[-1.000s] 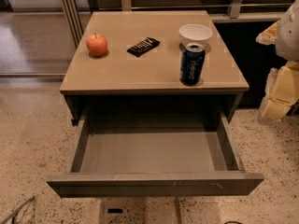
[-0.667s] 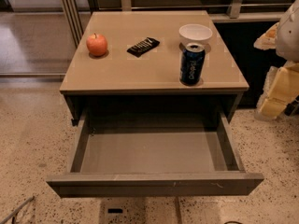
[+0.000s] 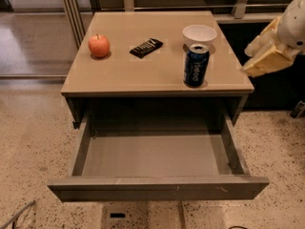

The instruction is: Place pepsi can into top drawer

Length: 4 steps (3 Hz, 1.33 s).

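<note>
The pepsi can (image 3: pixel 196 65) is dark blue with a silver top. It stands upright on the tan cabinet top (image 3: pixel 143 73), near the front right. The top drawer (image 3: pixel 157 156) is pulled fully out below it, and its plain grey inside holds nothing. My gripper (image 3: pixel 257 58) is cream coloured and hangs in the air at the right edge of the view. It is to the right of the cabinet, about level with the can and a can's width or more away from it. It holds nothing that I can see.
A white bowl (image 3: pixel 199 35) stands just behind the can. A dark snack bar (image 3: pixel 146 47) lies in the middle of the top and a red apple (image 3: pixel 98 45) at the left. The floor is speckled. A dark bench runs behind the cabinet, with metal poles at the back left.
My gripper has moved a little to the left, closer to the cabinet's right edge. The can, bowl, apple, bar and drawer have not moved.
</note>
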Motion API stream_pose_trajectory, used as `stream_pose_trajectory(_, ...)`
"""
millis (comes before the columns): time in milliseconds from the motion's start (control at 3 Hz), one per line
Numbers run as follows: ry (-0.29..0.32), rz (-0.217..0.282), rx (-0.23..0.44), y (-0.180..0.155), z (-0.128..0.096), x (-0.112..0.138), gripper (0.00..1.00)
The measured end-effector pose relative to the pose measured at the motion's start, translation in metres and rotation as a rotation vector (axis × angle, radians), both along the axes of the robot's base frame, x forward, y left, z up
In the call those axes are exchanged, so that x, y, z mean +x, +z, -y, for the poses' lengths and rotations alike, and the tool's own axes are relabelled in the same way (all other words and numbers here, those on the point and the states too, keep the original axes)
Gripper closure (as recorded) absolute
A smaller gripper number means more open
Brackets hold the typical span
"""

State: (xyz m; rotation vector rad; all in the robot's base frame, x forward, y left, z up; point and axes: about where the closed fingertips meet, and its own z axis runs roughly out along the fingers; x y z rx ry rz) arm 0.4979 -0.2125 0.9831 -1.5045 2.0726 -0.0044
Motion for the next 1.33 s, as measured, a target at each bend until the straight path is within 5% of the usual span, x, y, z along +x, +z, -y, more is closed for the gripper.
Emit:
stream_pose_trajectory(333, 0.014, 0.136, 0.176, 0.007, -0.010, 0.050, 0.81)
stream_pose_trajectory(667, -0.001, 0.185, 0.205, 0.015, -0.013, 0.063, 0.78)
stream_pose_trajectory(1333, 0.005, 0.201, 0.218, -0.007, -0.022, 0.076, 0.31)
